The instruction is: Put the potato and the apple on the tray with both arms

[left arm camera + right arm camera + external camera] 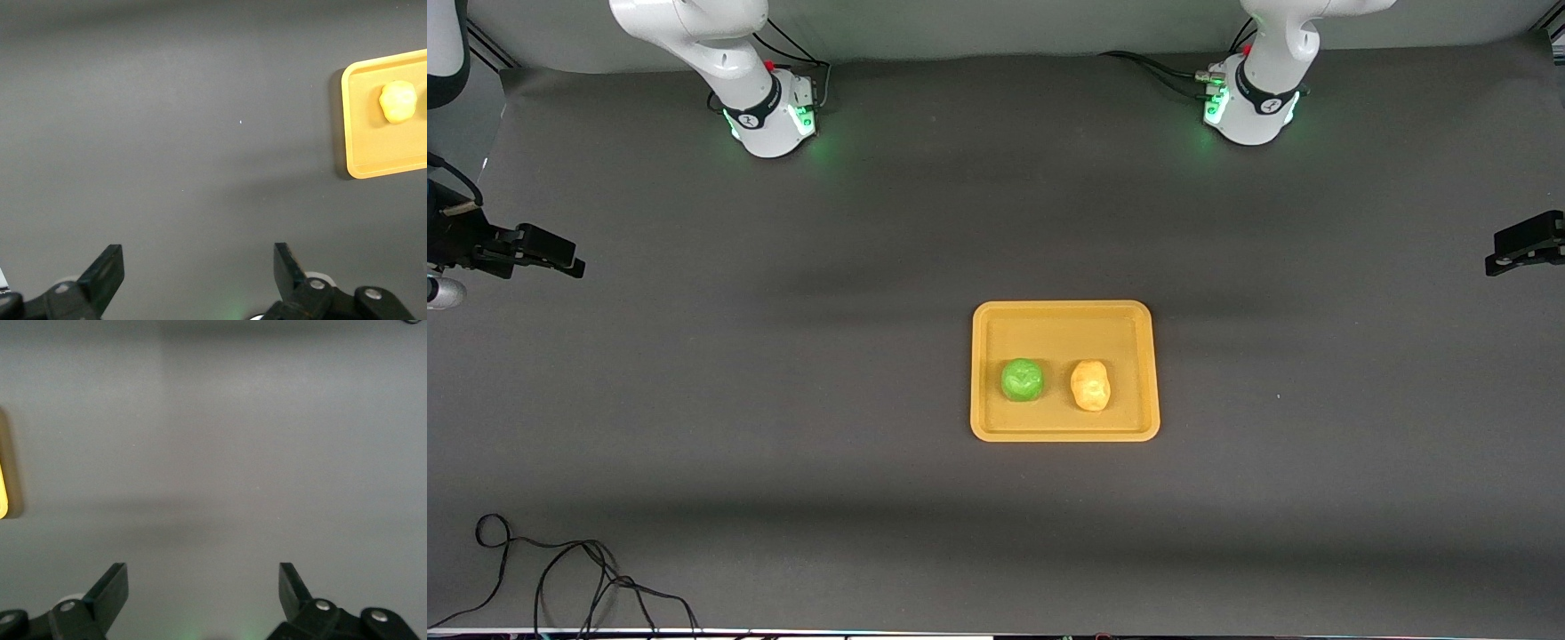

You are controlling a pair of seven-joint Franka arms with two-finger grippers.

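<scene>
Potato (1090, 385) and apple (1022, 380) side by side on tray (1064, 324), mid surface (783, 400). Left wrist view shows potato only; right wrist just a tray edge. Left gripper (199, 275) and right gripper (203, 593) empty, spread wide over bare surface.

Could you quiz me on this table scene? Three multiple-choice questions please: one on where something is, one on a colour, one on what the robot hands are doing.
1. Where is the potato?
A. on the bare table
B. on the tray, beside the apple
C. in a hand

2. What colour is the apple?
A. red
B. purple
C. green

3. How are the left hand and right hand?
A. both open, empty
B. both gripping fruit
C. one closed on the tray

Answers:
1 B: both lie side by side inside the rim.
2 C: it is a bright green ball.
3 A: fingers stand apart over the dark table.
</scene>
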